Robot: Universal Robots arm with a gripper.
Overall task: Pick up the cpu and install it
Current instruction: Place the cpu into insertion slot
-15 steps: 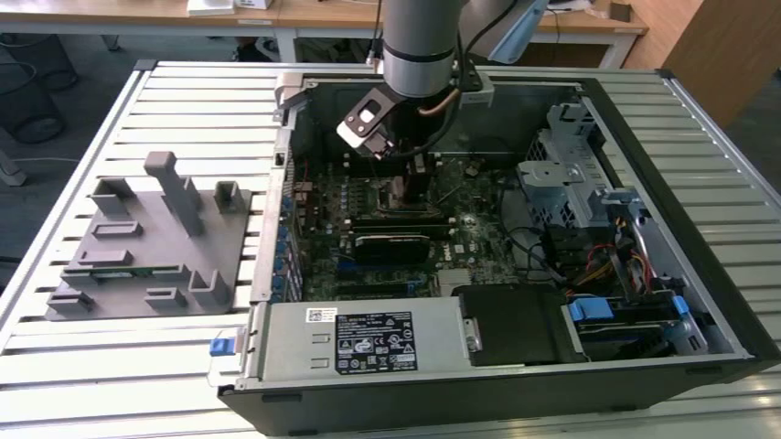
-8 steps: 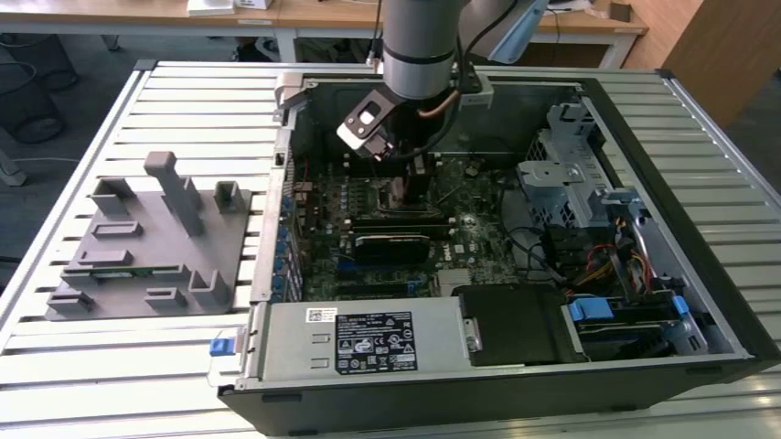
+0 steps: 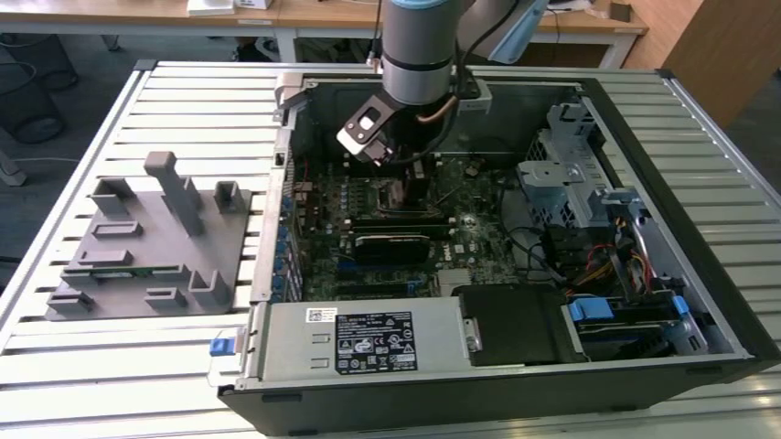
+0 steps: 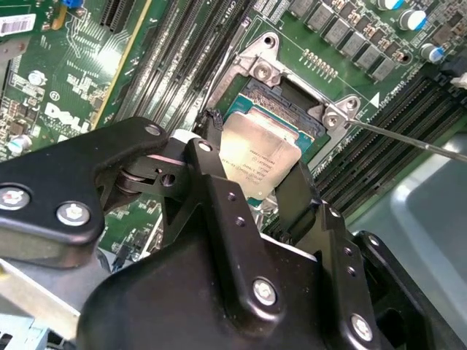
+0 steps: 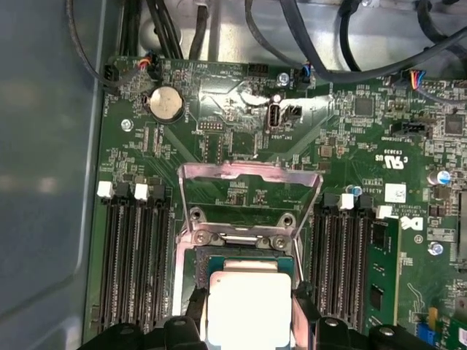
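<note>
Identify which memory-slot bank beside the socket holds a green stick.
The bank away from the grey case wall: stick in its outermost slot; the other is empty.

The cpu (image 4: 259, 157) (silver top, green rim) is held between the fingers (image 4: 219, 197) over the open socket (image 4: 281, 100).

The cpu (image 4: 261, 146) has a smooth, softly shiny metal top; the hand (image 4: 252, 154) is matt black.

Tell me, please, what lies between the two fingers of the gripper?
The cpu lies between the fingers, gripped at its edges over the open socket, in both wrist views.
</note>
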